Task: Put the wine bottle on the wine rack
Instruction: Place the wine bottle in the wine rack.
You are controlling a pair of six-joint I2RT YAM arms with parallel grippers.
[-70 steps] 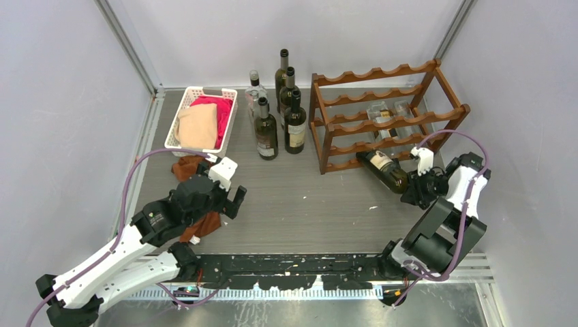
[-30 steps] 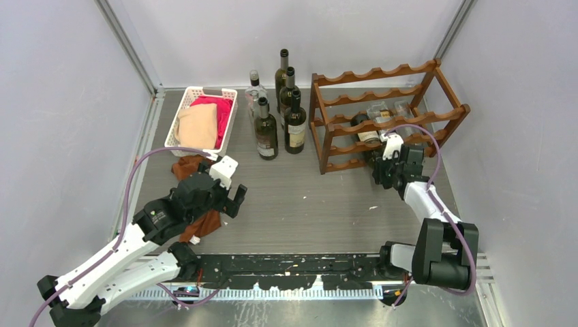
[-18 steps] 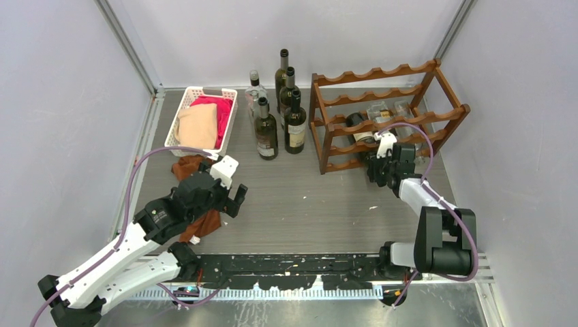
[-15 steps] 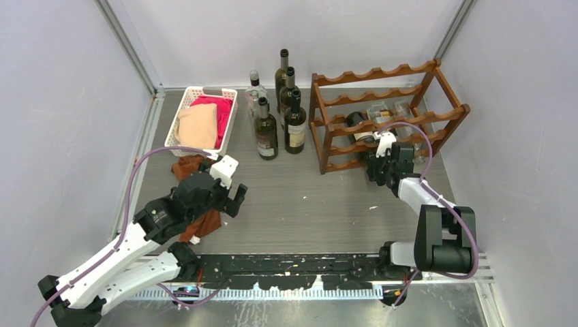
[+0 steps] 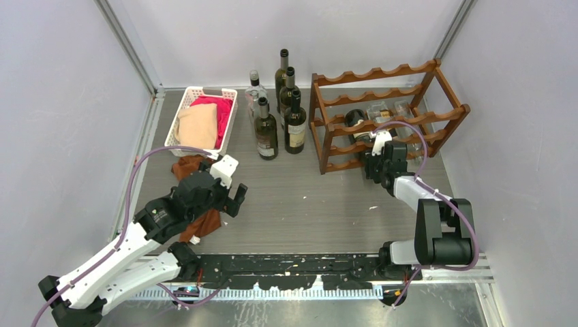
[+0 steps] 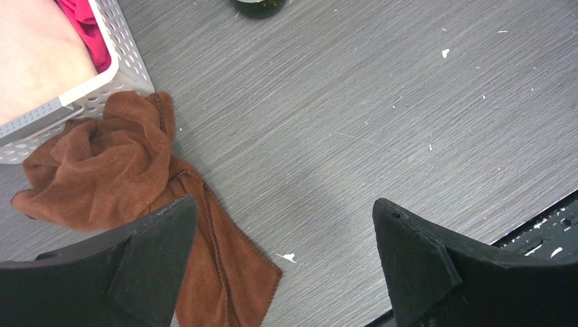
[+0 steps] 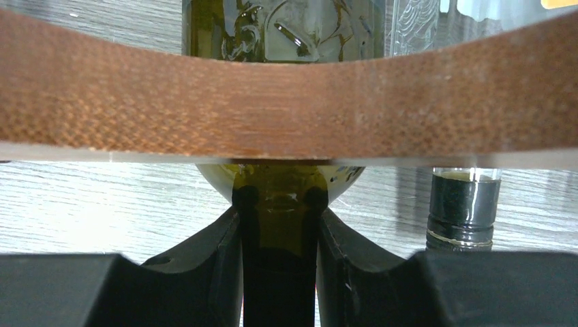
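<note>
At the table's (image 5: pixel 307 197) far right stands the rack (image 5: pixel 376 73). I see the bottle (image 7: pixel 279 184) lying on its side in it, body behind a front rail, neck poking out toward the arms. My right gripper (image 7: pixel 278 228) is clamped on that neck just under the rail. My left gripper (image 6: pixel 283 225) hangs spread wide over bare table beside a brown cloth (image 6: pixel 116 163).

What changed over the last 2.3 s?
The right gripper, shut on the wine bottle by its neck, carried it from in front of the wine rack, near its right end, leftward into a tier. The left gripper, standing bottles and basket are unchanged.
</note>
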